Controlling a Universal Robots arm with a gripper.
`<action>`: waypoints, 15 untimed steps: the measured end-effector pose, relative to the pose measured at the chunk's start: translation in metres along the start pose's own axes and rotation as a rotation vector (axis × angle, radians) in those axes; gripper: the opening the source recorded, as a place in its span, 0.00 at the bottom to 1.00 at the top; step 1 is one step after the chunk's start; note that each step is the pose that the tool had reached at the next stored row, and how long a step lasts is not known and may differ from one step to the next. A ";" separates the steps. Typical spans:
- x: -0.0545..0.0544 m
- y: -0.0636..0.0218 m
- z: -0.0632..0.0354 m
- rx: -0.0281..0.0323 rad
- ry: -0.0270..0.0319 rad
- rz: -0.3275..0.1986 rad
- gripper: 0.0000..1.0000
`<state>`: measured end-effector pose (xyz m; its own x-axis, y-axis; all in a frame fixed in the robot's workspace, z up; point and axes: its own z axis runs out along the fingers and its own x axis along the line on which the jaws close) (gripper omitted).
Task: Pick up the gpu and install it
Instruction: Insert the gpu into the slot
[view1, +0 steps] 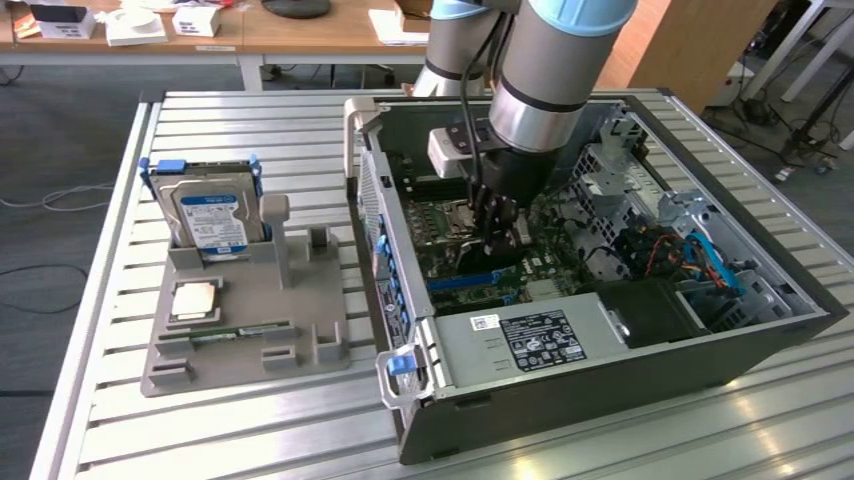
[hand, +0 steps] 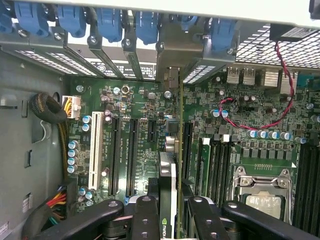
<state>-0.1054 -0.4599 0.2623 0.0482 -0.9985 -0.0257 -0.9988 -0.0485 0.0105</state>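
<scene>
Gripper (view1: 497, 222) is down inside the computer case (view1: 747, 340), its fingers (hand: 145, 215) clamped on the gpu (hand: 167, 172). The card hangs edge-on just above the motherboard (hand: 125, 130) slots. It looks light, stiff and fragile, so the bare top edge is the safest hold.

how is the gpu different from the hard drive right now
The gpu is gripped by the tool inside the computer case, over the motherboard; the hard drive sits outside in the grey holder, untouched. The gpu is a thin dark card; the hard drive is a thicker silver block with a blue label. Both stand on edge.
</scene>
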 end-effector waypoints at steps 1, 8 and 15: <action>0.000 0.0001 0.0003 0.0001 -0.0001 0.000 0.27; 0.000 0.0014 0.0004 0.0000 0.0000 0.000 0.27; 0.000 0.0015 0.0010 0.0000 0.0000 0.000 0.27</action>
<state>-0.1069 -0.4599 0.2613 0.0482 -0.9985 -0.0257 -0.9988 -0.0485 0.0105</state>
